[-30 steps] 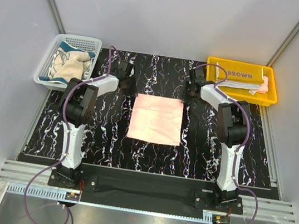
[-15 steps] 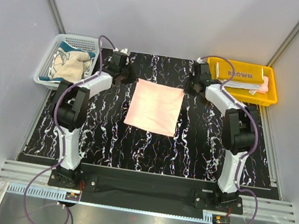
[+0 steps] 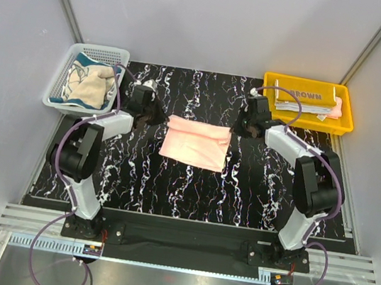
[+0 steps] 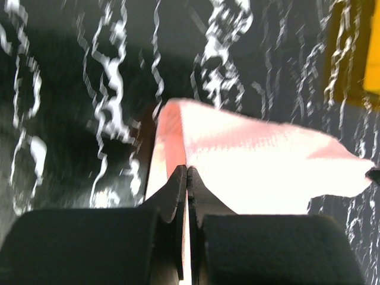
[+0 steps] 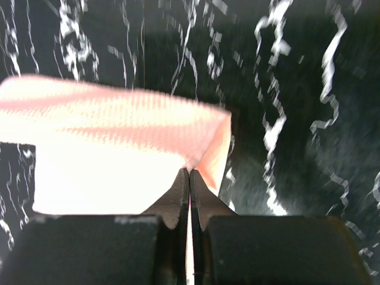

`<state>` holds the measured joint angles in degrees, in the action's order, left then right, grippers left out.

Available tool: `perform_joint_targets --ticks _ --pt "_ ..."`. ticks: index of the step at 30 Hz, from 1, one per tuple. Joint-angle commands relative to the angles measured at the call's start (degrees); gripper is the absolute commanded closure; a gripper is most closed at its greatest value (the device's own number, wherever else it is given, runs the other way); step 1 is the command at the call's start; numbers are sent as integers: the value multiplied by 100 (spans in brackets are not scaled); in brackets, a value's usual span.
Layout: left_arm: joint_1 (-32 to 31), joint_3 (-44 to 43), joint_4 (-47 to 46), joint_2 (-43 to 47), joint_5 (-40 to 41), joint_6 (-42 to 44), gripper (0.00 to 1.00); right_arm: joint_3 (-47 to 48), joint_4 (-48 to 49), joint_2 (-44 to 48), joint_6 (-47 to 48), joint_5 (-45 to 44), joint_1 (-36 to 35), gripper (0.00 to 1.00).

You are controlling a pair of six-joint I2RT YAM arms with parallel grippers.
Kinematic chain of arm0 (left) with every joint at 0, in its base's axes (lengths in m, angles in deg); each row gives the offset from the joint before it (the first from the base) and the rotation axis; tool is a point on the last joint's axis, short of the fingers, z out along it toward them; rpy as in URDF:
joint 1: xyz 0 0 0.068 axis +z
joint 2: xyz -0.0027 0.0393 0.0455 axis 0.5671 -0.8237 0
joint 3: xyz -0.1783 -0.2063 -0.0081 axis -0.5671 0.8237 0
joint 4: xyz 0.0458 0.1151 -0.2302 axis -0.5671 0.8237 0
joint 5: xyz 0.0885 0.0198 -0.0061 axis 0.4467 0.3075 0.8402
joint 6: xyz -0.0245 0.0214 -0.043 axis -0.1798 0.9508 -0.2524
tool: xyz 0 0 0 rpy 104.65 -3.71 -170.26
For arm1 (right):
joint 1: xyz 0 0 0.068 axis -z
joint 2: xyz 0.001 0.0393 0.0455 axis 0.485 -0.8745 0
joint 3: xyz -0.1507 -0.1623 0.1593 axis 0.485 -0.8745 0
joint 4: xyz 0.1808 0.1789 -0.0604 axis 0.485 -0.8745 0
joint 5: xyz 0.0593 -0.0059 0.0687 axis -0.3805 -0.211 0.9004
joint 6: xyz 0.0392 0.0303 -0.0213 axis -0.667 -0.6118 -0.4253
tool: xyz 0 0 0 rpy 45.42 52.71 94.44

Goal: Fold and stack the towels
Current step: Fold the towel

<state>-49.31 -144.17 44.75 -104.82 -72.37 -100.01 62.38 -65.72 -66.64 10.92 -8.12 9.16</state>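
Observation:
A pink towel (image 3: 194, 142) lies mid-table, its far edge lifted and doubled over toward the near side. My left gripper (image 3: 157, 117) is shut on its far left corner. In the left wrist view that gripper (image 4: 187, 170) pinches the pink cloth (image 4: 261, 172) between closed jaws. My right gripper (image 3: 239, 129) is shut on the far right corner; its wrist view shows the gripper (image 5: 189, 172) nipping the pink towel (image 5: 119, 154). A cream-teal towel (image 3: 88, 83) lies crumpled in the basket. A yellow "BROWN" towel (image 3: 305, 96) tops folded towels in the tray.
The white mesh basket (image 3: 96, 50) stands at the far left corner, the yellow tray (image 3: 308, 122) at the far right. The black marbled mat (image 3: 190, 193) covers the table. Grey walls close in on both sides and behind.
Both grippers lifted the pink towel's far corners, drew them back, then carried them toward the near side. The towel now looks shorter, its far part folding over.

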Motion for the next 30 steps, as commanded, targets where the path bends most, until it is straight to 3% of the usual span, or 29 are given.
perform_joint_targets --ticks 1,10,23,30 --pt "17 360 -655 480 -9 -99 100 -228 309 532 -121 3 -159 100" --pt "0 959 -962 894 -35 -249 100 -572 309 779 -95 -216 -282 100" --pt "9 -7 -550 288 -140 -187 100 878 -96 -73 1091 -867 -247 99" --pt "0 -149 -444 181 -167 -134 100 721 80 -153 1118 -770 -247 100"
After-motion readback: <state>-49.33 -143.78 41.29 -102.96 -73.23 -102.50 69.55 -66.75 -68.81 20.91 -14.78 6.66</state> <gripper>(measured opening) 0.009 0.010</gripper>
